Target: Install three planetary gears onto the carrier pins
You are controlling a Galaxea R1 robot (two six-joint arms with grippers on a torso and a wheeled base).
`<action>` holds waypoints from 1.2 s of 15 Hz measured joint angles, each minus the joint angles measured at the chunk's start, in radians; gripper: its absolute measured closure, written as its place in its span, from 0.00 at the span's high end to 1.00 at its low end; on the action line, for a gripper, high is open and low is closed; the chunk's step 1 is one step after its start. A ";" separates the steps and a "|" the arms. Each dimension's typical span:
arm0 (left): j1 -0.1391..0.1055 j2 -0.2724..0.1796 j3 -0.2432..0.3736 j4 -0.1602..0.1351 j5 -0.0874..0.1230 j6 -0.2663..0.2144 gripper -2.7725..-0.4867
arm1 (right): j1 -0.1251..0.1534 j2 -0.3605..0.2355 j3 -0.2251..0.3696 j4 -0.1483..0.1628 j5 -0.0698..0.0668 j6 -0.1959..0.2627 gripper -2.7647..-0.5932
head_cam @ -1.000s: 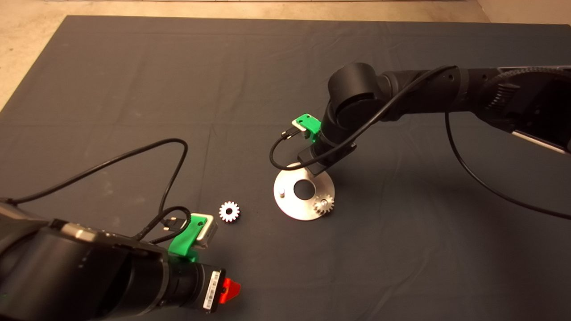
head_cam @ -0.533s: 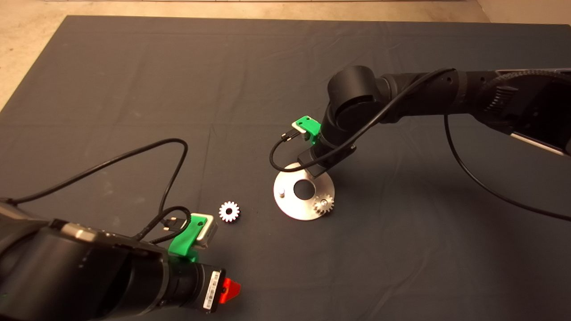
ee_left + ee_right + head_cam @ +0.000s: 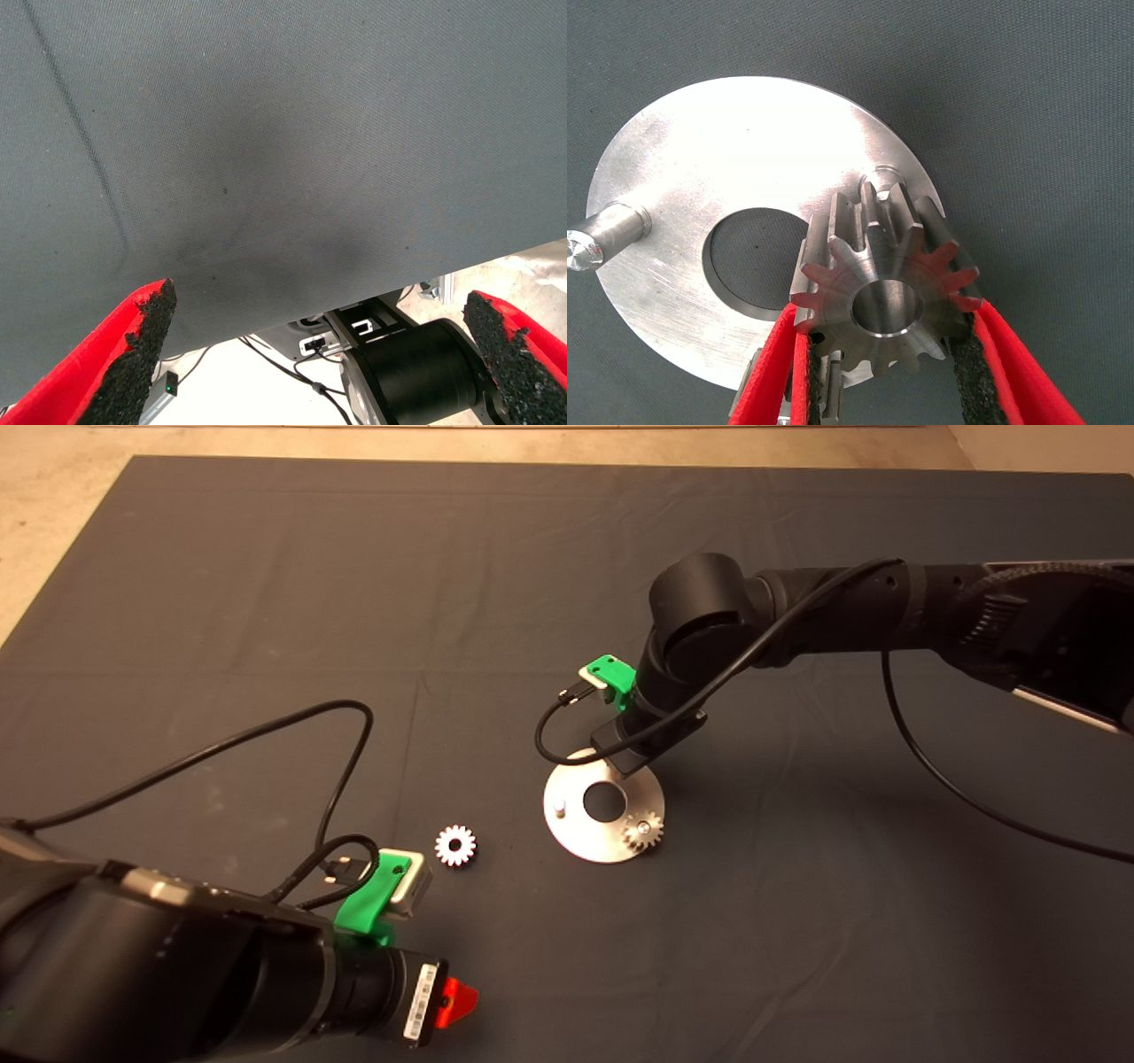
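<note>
- Right gripper (image 3: 888,372): red fingers (image 3: 1014,363) clamp a dark steel gear (image 3: 884,292) on opposite sides
- Gear: held over the round silver plate (image 3: 700,159), beside its central hole
- Two bare pins stand at the plate's edge

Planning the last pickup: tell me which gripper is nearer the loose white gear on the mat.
Left. The left gripper waits open near the mat's front edge, just below the white gear. The right gripper is over the carrier plate, holding a steel gear.
</note>
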 joint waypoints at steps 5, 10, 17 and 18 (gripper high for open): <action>0.000 0.000 0.000 0.000 0.000 0.000 0.81 | 0.001 0.002 -0.008 0.001 0.000 -0.003 0.10; 0.000 0.002 0.000 0.000 0.000 0.000 0.81 | 0.002 0.003 -0.012 0.001 0.002 -0.005 0.10; 0.000 0.002 0.000 0.000 0.000 0.000 0.81 | 0.003 0.003 -0.016 0.001 0.002 -0.007 0.10; 0.000 0.002 0.000 0.000 0.000 0.000 0.81 | 0.003 0.003 -0.017 0.001 0.003 -0.007 0.10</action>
